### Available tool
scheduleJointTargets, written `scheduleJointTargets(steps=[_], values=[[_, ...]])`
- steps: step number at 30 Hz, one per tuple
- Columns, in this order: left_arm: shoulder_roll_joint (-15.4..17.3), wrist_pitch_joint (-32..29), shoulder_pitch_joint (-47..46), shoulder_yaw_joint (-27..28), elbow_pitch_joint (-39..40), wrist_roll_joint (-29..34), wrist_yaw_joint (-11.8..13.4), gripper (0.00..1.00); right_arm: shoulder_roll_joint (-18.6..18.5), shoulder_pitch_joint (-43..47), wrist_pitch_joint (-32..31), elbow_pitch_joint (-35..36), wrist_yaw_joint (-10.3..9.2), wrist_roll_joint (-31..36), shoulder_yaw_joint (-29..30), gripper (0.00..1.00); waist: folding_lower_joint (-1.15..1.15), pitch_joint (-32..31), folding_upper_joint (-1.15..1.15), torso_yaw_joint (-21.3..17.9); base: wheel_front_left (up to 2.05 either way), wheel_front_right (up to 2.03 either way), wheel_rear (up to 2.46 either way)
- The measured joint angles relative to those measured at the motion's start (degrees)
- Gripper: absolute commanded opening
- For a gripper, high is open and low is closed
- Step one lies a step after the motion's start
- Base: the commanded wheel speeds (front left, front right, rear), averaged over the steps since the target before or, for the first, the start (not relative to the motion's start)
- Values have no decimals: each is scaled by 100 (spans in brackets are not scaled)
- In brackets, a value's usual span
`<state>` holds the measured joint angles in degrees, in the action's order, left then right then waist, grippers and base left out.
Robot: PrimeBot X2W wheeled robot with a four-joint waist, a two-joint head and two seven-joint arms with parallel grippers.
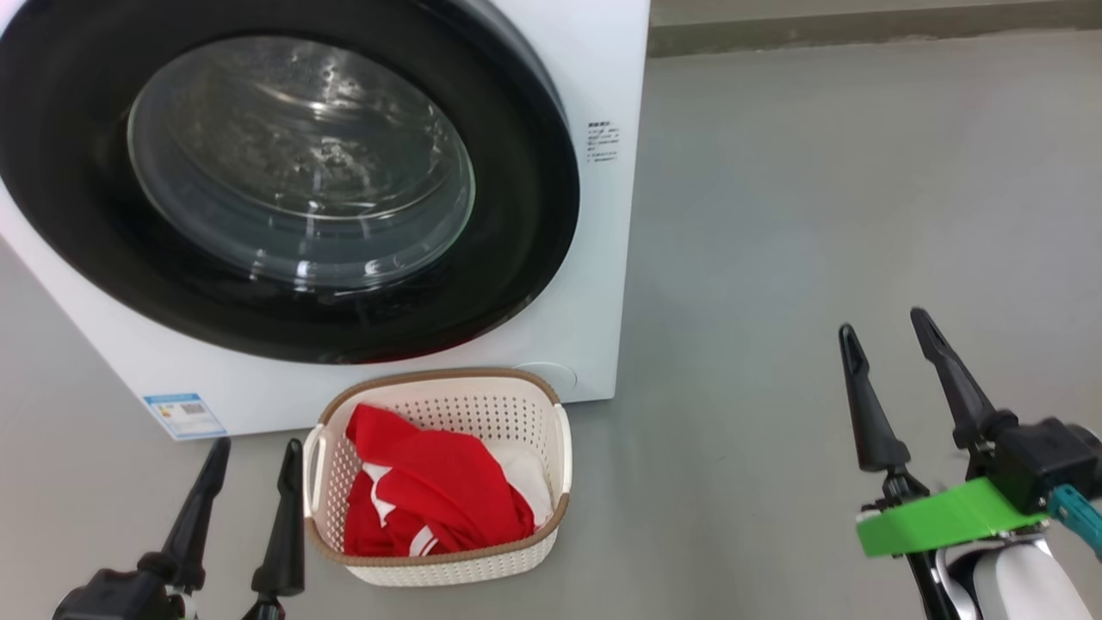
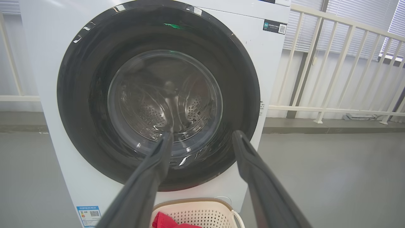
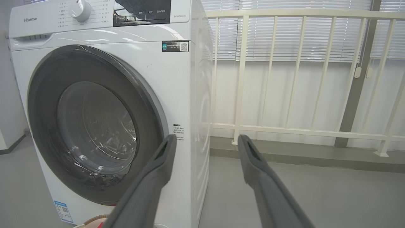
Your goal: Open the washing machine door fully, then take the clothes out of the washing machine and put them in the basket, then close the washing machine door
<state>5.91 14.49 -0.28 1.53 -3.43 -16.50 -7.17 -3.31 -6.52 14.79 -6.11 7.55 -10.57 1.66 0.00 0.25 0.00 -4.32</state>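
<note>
The washing machine stands ahead with its door shut flat against the front; through the glass the steel drum shows. Red clothes with white parts lie in the cream basket on the floor just in front of the machine. My left gripper is open and empty at the lower left, just left of the basket. My right gripper is open and empty over the floor at the right. In the right wrist view the door is also shut, and the right gripper points past the machine's corner.
Grey floor spreads to the right of the machine. A cream railing with blinds behind it runs along the far side. A blue label sits at the machine's lower left corner.
</note>
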Motion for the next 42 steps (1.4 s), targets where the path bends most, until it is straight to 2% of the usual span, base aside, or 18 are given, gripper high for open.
scheduleJointTargets(steps=[11,27,28,35,42], values=[[-15,0,289,112,126,249,1,100,38,548,0,291,0,1,164,100,0,-167,0,-83,0,0,0],[-89,0,416,183,164,287,0,100,64,639,0,278,0,1,199,100,0,-280,0,-112,0,0,0],[-88,-1,416,170,185,313,0,0,65,640,0,272,0,1,193,0,0,-280,0,-111,0,0,0],[-272,-41,593,107,-293,266,8,0,188,938,-22,-226,0,-20,125,0,0,-279,0,-108,0,0,0],[-287,-169,604,108,-343,-147,8,0,185,955,-126,-252,0,-468,127,0,3,-276,0,-75,0,0,0]])
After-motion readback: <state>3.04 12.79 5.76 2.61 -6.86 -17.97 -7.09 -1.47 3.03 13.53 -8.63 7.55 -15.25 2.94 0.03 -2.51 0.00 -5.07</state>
